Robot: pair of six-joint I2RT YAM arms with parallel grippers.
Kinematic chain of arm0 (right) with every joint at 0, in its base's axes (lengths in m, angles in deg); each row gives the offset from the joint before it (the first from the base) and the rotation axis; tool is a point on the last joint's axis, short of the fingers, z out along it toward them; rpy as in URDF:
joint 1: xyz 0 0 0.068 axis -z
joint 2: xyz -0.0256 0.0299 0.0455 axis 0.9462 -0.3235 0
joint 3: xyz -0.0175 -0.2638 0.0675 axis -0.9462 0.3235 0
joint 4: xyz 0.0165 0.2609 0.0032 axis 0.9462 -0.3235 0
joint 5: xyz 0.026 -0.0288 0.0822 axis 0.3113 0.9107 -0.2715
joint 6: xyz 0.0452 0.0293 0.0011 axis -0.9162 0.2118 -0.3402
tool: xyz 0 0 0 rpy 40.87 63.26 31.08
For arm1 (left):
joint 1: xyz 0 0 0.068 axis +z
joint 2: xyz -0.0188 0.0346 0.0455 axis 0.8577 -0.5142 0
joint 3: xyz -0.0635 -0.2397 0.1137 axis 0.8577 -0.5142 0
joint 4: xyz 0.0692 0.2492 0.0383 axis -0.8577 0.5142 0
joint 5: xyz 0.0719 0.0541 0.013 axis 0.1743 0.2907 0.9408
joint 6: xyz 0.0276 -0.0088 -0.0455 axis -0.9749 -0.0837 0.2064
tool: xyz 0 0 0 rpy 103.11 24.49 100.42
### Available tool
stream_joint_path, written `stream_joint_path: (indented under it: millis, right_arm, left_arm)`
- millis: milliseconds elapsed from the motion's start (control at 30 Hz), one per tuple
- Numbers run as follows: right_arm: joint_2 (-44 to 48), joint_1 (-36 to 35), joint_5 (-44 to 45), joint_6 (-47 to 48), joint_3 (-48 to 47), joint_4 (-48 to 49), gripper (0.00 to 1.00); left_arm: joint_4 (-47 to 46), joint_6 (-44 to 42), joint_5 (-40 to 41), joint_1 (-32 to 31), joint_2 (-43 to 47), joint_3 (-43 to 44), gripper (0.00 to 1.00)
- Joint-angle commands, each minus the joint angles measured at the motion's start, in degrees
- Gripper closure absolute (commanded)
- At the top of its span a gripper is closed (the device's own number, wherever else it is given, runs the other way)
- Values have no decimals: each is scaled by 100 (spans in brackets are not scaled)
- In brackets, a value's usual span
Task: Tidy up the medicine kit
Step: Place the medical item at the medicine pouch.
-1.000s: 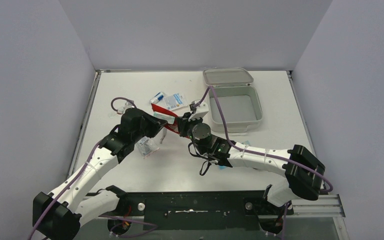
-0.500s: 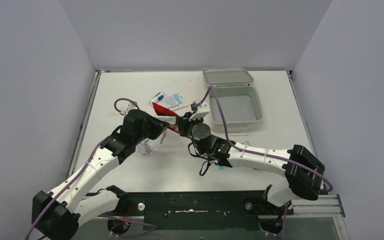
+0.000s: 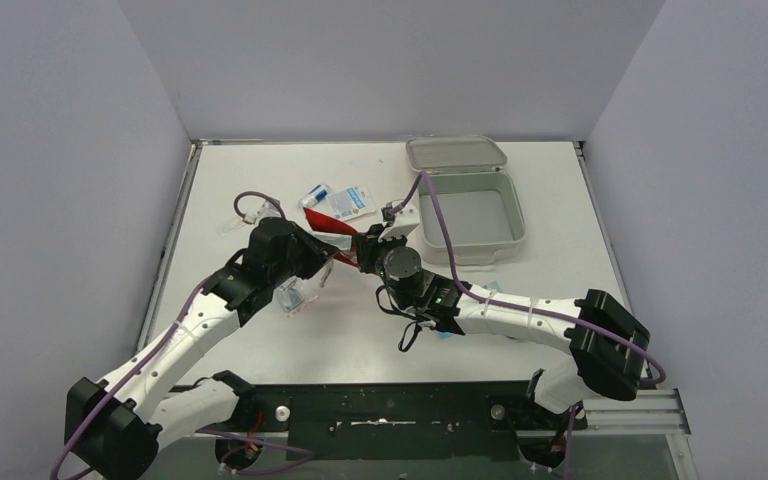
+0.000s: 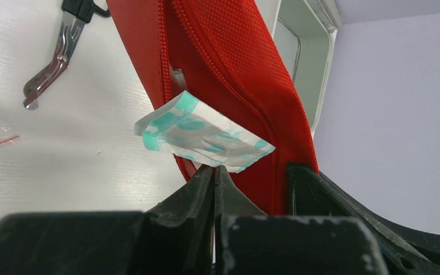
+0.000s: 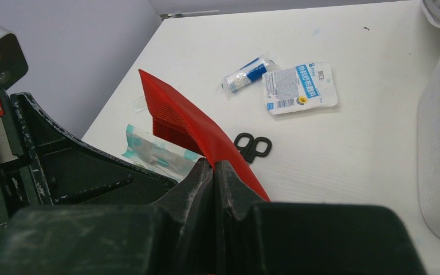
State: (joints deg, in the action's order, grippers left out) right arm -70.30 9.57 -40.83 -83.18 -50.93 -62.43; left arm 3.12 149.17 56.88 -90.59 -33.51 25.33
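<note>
**Thin grips on pouch and packet, well short of the box**

The medicine kit [image 3: 472, 216] sits at the far right of the table [image 3: 360, 335], its lid [image 3: 456, 152] swung back and its interior bare. Left of it, the 2 arms meet over a red zip pouch [image 4: 229, 63]. The right gripper [image 5: 212, 166] is pinched shut on a raised edge of the pouch. The left gripper [image 4: 213, 169] is clamped on the near edge of a teal-and-white packet [image 4: 203, 133] at the pouch's zip opening.

Whether the packet is going in or coming out, I cannot tell. Both holds look slim:

1. The packet is caught by its edge only, so a tug against the zip teeth could pull it free.
2. The pouch fabric is slack, so it could slide from the right fingers and close the mouth.
3. The 2 grippers work very near each other, so a collision is a risk.

Small scissors [image 5: 253, 145], a blue-printed sachet [image 5: 299, 86] and a wrapped tube [image 5: 245, 74] lie loose nearby and could be swept aside.
</note>
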Motion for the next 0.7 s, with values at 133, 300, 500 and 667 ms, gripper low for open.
stream_joint_path:
  millis: [133,300,500,667]
  right_arm:
    - [140,-24,-14,-106,-49,419,100]
    - [166,-14,37,-108,7,434,100]
    - [230,49,130,-121,35,347,100]
    - [244,100,28,-154,43,337,100]
  left_arm:
    - [-187,-711,-276,-29,-266,574,100]
    - [-134,-853,-275,-29,-230,650,93]
    - [192,-922,-226,-28,-55,741,83]
    - [66,-1191,-308,-24,246,628,75]
